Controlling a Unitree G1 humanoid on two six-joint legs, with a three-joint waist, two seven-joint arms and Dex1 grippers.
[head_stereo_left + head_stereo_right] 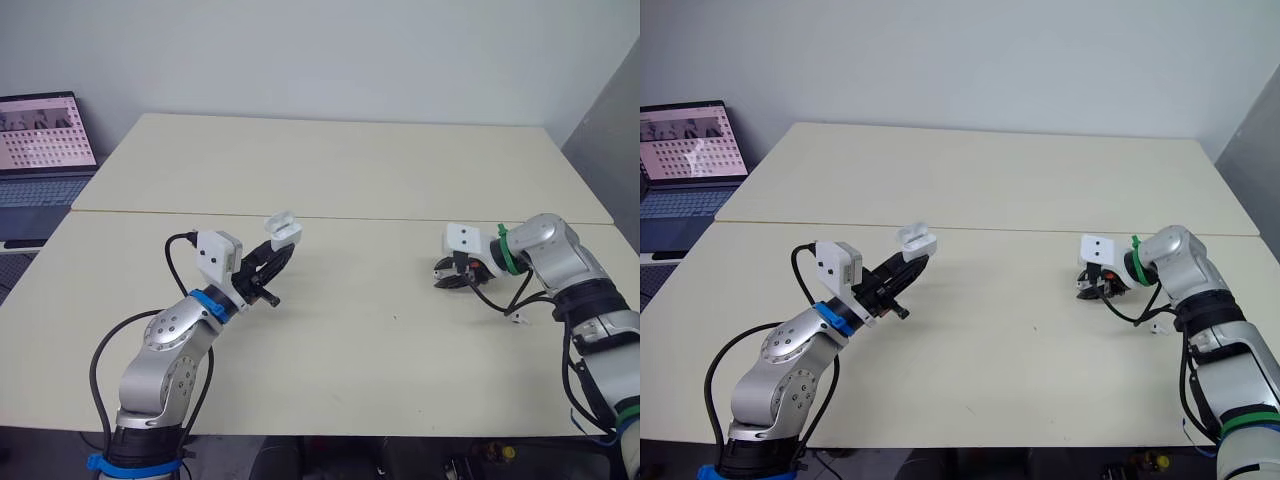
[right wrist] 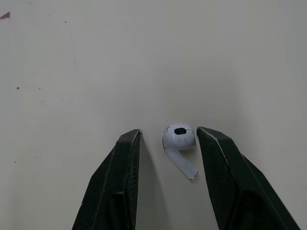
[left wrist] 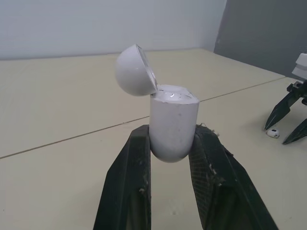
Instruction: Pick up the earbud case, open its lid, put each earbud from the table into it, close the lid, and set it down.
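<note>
Earbud case (image 3: 172, 127) is up off the table (image 1: 350, 170) on our left side, pinched around its lower half by the left gripper (image 3: 172, 133), whose two black fingers (image 3: 136, 158) are clamped against its sides. It sits pretty much upright between them, and its lid (image 3: 134, 71) is flipped open, tipped back on the hinge. From the head camera we see it hanging just above the seam (image 1: 380, 218) where the two tabletops meet. Over on our right, well apart from the case, the right gripper (image 2: 170, 130) is down at the table surface with its fingers spread, holding nothing. One white earbud (image 2: 180, 143) lies flat on the table in the gap between them, stem pointing back toward the wrist. It's closer to one finger than the other, and we can't tell if it's actually touching that one. Past the table's far left corner there's an open laptop (image 1: 40, 150) with its screen lit.
</note>
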